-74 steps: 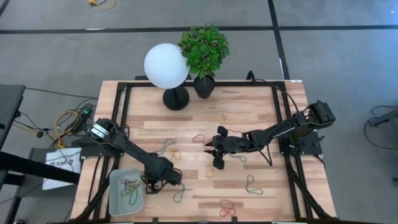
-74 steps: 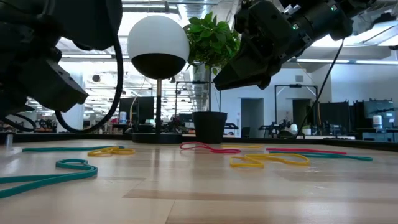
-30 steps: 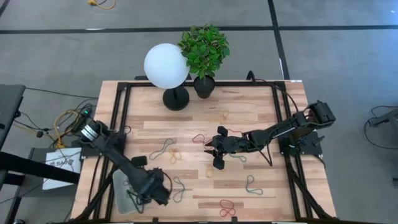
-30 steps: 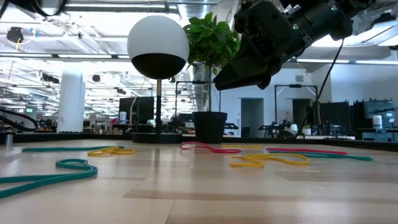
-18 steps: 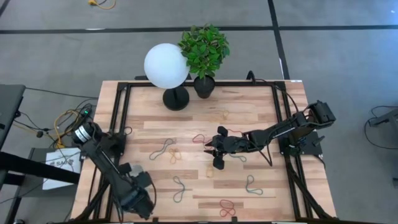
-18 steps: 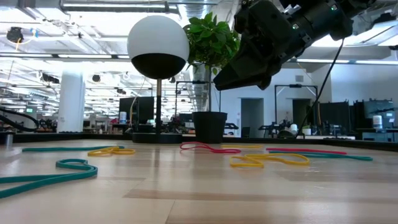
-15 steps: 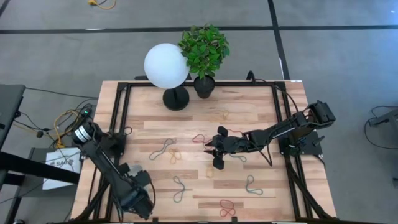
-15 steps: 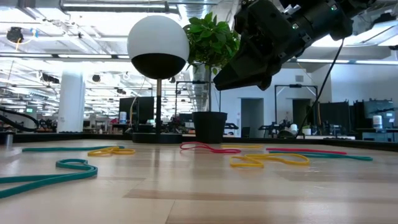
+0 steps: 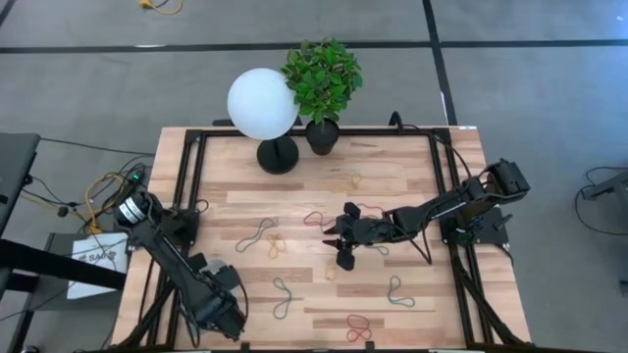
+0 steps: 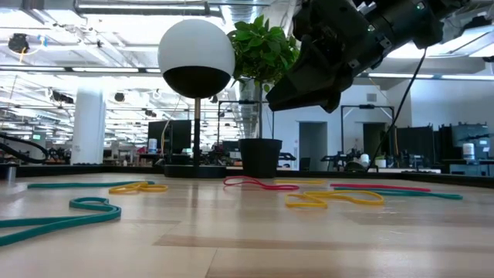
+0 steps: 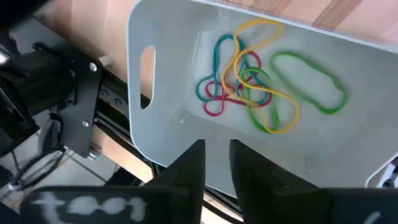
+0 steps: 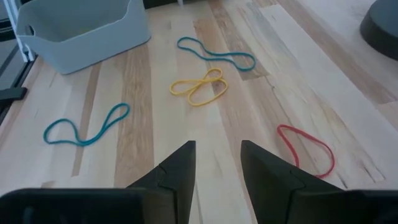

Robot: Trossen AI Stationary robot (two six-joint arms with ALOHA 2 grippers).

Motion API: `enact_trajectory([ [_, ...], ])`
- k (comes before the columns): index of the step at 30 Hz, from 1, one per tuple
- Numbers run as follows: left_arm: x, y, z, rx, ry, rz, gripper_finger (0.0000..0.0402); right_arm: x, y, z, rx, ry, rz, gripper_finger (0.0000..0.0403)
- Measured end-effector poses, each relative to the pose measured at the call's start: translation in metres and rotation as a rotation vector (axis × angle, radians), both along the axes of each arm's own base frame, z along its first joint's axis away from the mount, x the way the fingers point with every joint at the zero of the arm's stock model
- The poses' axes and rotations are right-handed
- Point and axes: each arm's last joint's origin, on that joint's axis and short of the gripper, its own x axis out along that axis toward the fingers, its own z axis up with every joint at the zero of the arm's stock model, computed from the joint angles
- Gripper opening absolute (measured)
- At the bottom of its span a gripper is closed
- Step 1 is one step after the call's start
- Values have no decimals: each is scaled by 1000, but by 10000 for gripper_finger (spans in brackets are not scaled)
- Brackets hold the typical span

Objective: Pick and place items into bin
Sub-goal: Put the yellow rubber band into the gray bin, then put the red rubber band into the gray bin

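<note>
1. High view: the left gripper hangs over the bin, which it almost hides, at the table's front-left corner. The right gripper hovers mid-table, a red band just beside it toward the lamp.
2. Low view: the right gripper sits high above the bands.
3. Left wrist view: fingers slightly parted, pinching nothing; the bin below holds a tangle of bands.
4. Right wrist view: fingers spread and empty. A yellow band lies straight ahead, its long axis crosswise; the right arm seems nearer it.
</note>
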Motion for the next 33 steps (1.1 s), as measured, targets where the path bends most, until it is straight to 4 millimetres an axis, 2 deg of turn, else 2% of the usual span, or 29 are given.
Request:
enact_trajectory([
  [3, 2, 2, 0, -6, -12, -83, 83, 0, 1, 0, -5, 0, 7, 122],
  [7, 12, 11, 0, 86, -107, -179, 86, 0, 1, 0, -5, 0, 6, 122],
  [14, 42, 44, 2, 331, -263, -359, 80, 0, 1, 0, -6, 0, 5, 122],
  [18, 64, 64, 3, 495, -420, -331, 80, 0, 1, 0, -6, 0, 6, 122],
  [22, 87, 83, -4, 399, -467, -204, 80, 0, 1, 0, -6, 0, 6, 122],
  [26, 100, 99, -10, 326, -432, -235, 80, 0, 1, 0, -7, 0, 6, 122],
  [29, 98, 114, 0, 338, -333, -289, 80, 0, 1, 0, -7, 1, 6, 122],
  [31, 88, 127, 20, 366, -267, -308, 80, 0, 1, 0, -8, 5, 7, 122],
  [33, 77, 141, 43, 407, -288, -296, 80, -1, 0, -1, -12, 16, 7, 122],
])
